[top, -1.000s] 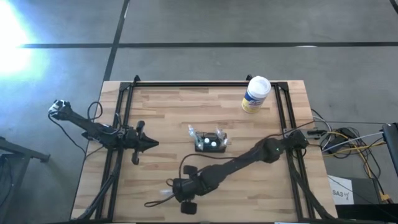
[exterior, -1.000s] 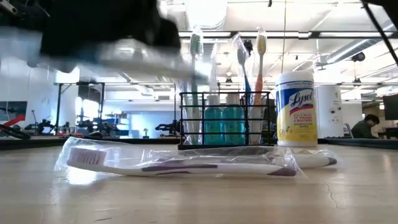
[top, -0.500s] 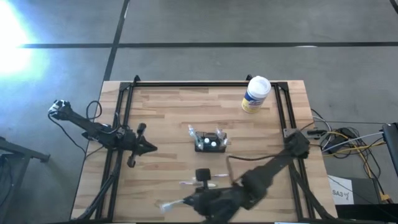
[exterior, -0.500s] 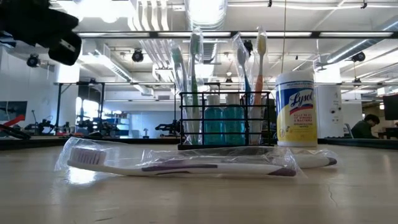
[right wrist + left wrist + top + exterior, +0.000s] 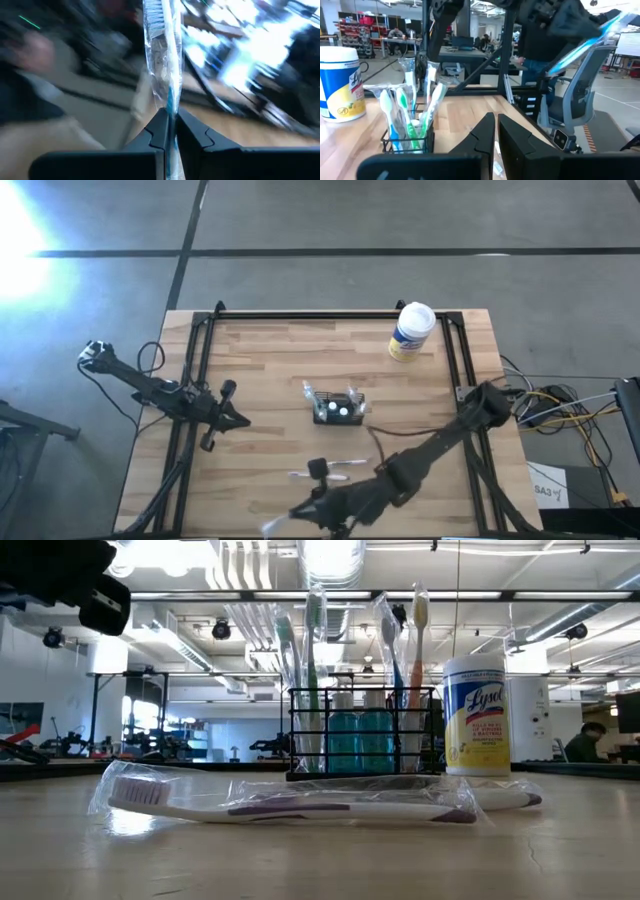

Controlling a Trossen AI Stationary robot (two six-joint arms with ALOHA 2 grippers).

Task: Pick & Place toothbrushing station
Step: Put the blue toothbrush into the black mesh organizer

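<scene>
The toothbrushing station (image 5: 338,408) stands mid-frame on the tabletop (image 5: 270,370), well above the right gripper (image 5: 300,511) at the bottom edge, clamped on a wrapped toothbrush (image 5: 162,55).

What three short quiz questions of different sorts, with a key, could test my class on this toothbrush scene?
1. True or false: the right gripper is shut on a wrapped toothbrush.
2. Which stands nearest the table's far right corner? A) wipes canister B) black holder C) left gripper
3. Fill in: a second wrapped toothbrush lies ____ on the table.

Key
1. True
2. A
3. flat
</scene>
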